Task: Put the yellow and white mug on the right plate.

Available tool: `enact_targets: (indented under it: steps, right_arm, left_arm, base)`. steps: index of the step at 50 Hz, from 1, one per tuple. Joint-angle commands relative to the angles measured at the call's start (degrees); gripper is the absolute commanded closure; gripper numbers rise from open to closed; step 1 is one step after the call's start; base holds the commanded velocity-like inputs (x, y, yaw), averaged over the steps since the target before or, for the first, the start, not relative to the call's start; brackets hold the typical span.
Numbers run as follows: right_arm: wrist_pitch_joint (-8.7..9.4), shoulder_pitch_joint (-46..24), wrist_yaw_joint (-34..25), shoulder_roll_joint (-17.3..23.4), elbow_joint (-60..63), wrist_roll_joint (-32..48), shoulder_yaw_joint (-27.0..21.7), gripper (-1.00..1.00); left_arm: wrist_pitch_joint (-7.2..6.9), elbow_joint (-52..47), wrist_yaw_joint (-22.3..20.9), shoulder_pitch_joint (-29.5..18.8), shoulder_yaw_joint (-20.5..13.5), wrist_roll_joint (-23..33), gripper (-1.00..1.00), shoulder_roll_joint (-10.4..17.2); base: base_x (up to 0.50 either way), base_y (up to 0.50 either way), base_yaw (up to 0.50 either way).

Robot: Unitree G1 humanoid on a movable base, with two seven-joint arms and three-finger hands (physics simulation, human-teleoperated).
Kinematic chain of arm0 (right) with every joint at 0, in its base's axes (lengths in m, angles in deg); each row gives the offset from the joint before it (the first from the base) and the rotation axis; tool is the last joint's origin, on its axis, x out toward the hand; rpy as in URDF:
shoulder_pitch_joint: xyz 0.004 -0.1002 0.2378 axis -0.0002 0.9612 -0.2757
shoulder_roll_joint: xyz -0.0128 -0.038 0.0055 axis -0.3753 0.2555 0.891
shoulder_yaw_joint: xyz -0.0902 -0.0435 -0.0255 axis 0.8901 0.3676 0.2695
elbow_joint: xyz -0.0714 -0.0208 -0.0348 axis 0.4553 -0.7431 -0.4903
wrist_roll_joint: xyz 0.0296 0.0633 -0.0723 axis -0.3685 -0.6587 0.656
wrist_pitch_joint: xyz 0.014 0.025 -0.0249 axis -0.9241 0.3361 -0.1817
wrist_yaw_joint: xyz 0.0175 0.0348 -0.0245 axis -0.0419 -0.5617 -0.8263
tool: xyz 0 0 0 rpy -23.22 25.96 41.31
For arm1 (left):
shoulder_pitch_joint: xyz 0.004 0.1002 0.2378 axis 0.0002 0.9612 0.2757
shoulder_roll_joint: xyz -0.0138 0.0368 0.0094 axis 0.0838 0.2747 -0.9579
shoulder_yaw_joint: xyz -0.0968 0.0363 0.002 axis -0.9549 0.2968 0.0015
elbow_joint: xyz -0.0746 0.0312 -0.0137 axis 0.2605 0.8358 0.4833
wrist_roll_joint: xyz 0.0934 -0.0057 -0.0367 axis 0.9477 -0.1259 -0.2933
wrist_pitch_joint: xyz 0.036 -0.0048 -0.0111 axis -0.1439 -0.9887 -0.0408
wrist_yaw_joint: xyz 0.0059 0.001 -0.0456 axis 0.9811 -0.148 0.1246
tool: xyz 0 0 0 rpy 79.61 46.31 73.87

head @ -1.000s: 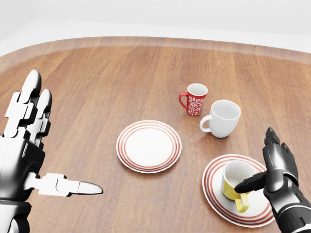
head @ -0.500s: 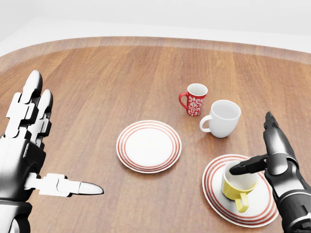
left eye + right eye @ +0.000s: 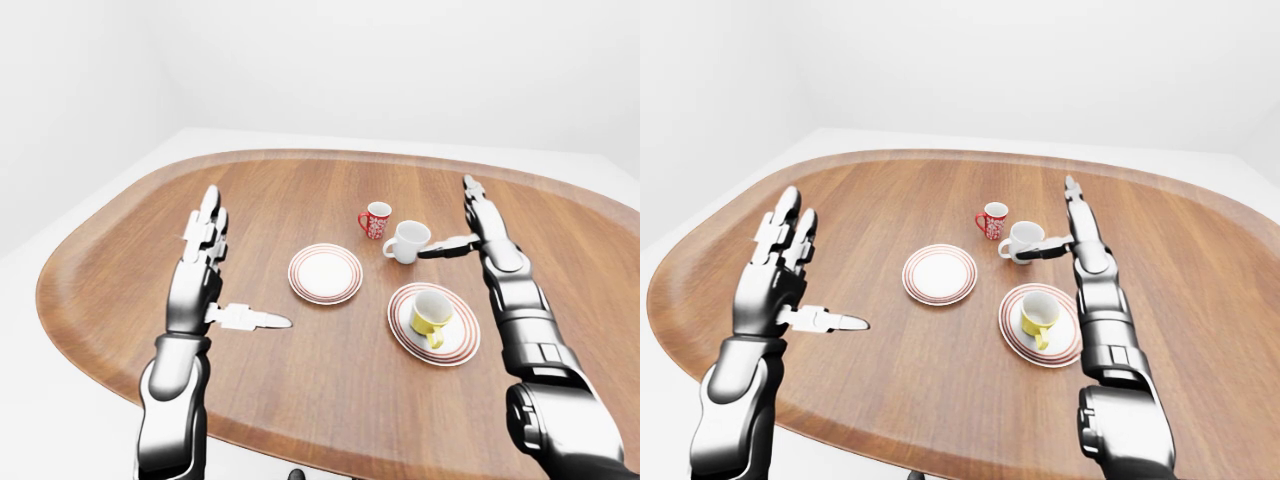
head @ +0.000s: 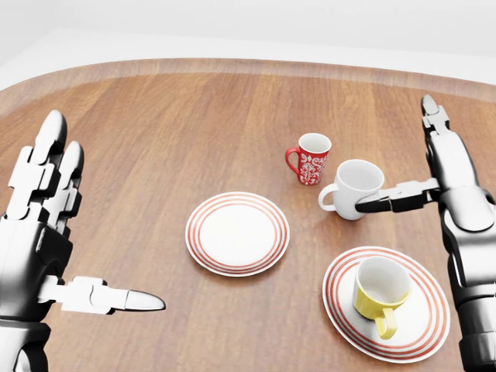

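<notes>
The yellow and white mug [image 4: 380, 291] was seen standing upright on the right plate [image 4: 422, 335], a white plate with red rings near the table's [image 4: 155, 139] bottom edge in the head view. Its yellow handle was turned toward that edge. Nothing was touching the mug.

The right hand [image 4: 438, 174] was held up above the table, apart from the yellow mug. Its fingers were spread out straight, and its thumb was stuck out sideways toward the plain white mug [image 4: 355, 188]. Nothing was held in it.

The left hand [image 4: 46, 240] was held up at the left side of the view, fingers spread and thumb pointed out, with nothing in it.

A second red-ringed plate [image 4: 237, 232] was seen lying bare near the middle of the table. A red patterned mug [image 4: 309, 159] was standing just beside the white mug.
</notes>
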Motion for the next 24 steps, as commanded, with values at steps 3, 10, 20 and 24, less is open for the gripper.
enact_targets:
  steps: [3, 10, 20, 24]
  right_arm:
    - [0.0, 8.42, -4.87, -1.37, 30.78, -4.09, -3.28, -1.0]
    - [0.0, 12.11, -5.92, -2.17, 48.64, -5.94, -5.06, -1.0]
    - [0.0, 14.17, -6.15, -3.26, 64.87, -5.55, -5.53, -1.0]
    - [0.0, 13.88, -6.24, -4.26, 72.08, -6.91, -6.11, -1.0]
  left_arm:
    - [0.0, -2.17, -0.14, -0.13, -0.12, -0.19, -1.0, 0.03]
    - [0.0, -7.23, -0.6, -0.7, 0.13, -0.41, -1.0, 0.17]
    - [0.0, -19.17, -1.98, -3.24, 0.02, -1.18, -1.0, 0.8]
    - [0.0, -25.53, -2.42, -5.88, -0.57, -1.97, -1.0, 1.44]
  base:
    - [0.0, 0.0, 0.0]
    - [0.0, 0.0, 0.0]
    - [0.0, 0.0, 0.0]
    - [0.0, 0.0, 0.0]
